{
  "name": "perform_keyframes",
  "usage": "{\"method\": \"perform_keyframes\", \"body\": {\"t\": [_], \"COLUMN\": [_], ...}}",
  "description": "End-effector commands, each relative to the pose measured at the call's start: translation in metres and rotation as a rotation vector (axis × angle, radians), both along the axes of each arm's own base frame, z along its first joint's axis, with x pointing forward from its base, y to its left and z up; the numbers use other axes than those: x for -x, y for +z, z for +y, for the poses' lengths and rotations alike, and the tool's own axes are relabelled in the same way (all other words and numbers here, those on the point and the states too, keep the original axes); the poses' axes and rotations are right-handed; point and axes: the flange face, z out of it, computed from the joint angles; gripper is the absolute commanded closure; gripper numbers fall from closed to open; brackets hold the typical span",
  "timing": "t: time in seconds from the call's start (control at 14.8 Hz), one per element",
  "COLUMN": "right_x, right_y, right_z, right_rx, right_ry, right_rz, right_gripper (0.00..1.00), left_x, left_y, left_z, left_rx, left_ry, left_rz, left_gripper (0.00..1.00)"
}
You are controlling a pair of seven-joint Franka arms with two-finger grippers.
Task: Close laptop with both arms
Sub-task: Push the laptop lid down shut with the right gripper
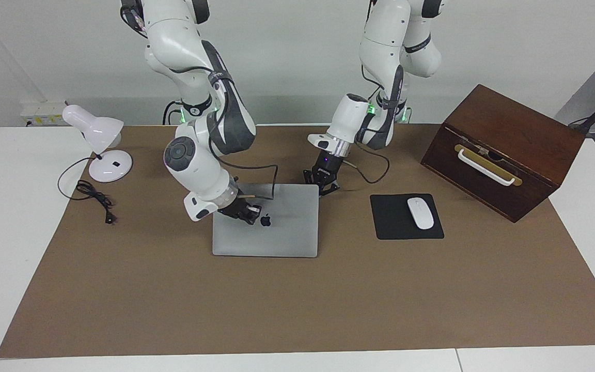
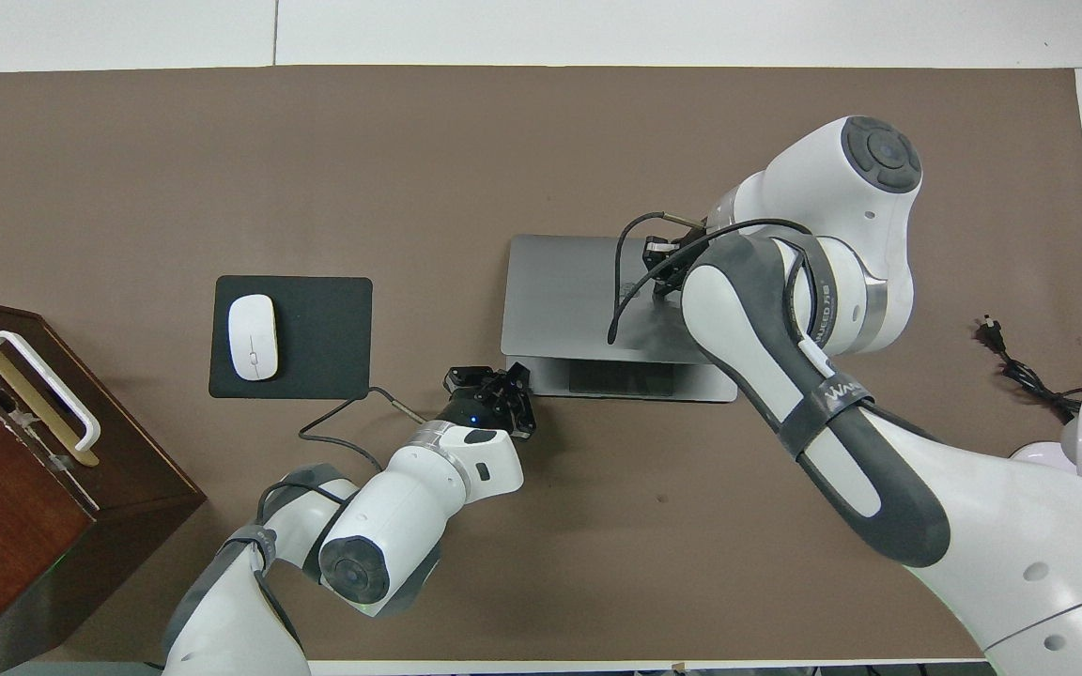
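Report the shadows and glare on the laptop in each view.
Facing view: the laptop lid is evenly lit, without glare; a small dark shadow lies under the right tool beside the logo. Overhead view: the right arm hides part of the lid and a soft shadow darkens the lid beneath it; the left tool sits at the laptop's corner.

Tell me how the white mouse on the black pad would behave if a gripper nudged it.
The white mouse is small and smooth-shelled, so it probably slides easily and feels light. Its low, rounded shape looks unlikely to tip, but fingers may slip off it. The black mouse pad lies flat under it and might shift with a hard push.
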Motion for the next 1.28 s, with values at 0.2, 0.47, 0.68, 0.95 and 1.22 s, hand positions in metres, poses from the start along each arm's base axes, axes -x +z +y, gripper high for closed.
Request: {"method": "perform_keyframes", "body": {"t": [0.2,0.47,0.68,0.95,1.22], "right_x": [0.017,0.021,0.024,0.028,0.028], "right_y": [-0.013,-0.022,-0.027,-0.034,-0.034], "right_z": [-0.002,0.002,0.001,0.008,0.008], "right_rx": [-0.004,-0.002,-0.012,-0.009,-0.009], "right_ry": [-0.059,-0.077,-0.091,-0.089,-0.09], "right_rz": [0.008,0.005,0.014,0.001,-0.003], "right_gripper": [1.0,1.0,1.0,1.0,1.0], "left_x": [0.029,0.032,0.032,0.033,0.034], "left_y": [-0.052,-0.054,-0.054,-0.055,-0.055], "left_z": [0.019,0.019,0.018,0.019,0.02], "left_rx": [-0.11,-0.114,-0.115,-0.118,-0.12], "left_ry": [-0.015,-0.02,-0.024,-0.024,-0.025], "left_rz": [0.105,0.107,0.106,0.109,0.11], "left_gripper": [1.0,1.0,1.0,1.0,1.0]}}
